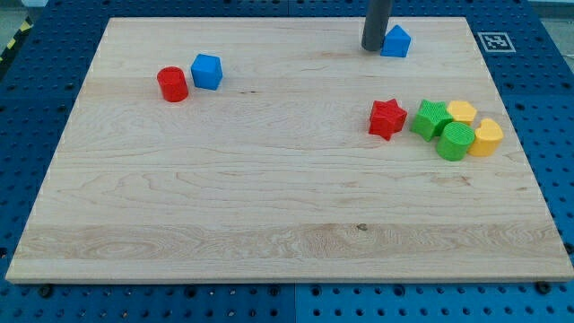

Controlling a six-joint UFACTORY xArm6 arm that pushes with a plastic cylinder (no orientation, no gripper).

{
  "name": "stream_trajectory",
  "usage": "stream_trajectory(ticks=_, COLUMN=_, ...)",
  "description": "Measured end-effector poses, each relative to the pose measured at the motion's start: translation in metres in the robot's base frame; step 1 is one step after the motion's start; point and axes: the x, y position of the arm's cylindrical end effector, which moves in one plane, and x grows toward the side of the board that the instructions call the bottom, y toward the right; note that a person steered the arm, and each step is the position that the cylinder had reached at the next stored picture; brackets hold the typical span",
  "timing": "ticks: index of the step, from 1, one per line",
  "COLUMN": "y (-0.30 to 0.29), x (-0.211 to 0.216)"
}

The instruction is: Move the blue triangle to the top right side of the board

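— Where's your tip?

— My tip (374, 48) sits near the view's top, touching the left side of the blue triangle block (395, 41). I have no fingers, just a dark rod, holding nothing.

— And the rest?

— Red cylinder (172, 84) beside blue cube (206, 71) at upper left. At right, red star (387, 118), then two green blocks (432, 118) (455, 141) and two yellow blocks (462, 112) (487, 136), clustered.

— The surface?

— A pale wooden board (269, 224) on a blue perforated desk (547, 54).
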Motion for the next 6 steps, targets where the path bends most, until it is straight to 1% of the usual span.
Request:
stream_trajectory(ticks=2, y=0.070, x=-0.002)
stream_trajectory(ticks=3, y=0.073, x=0.003)
stream_trajectory(ticks=4, y=0.076, x=0.027)
stream_trajectory(ticks=5, y=0.085, x=0.041)
stream_trajectory(ticks=6, y=0.085, x=0.035)
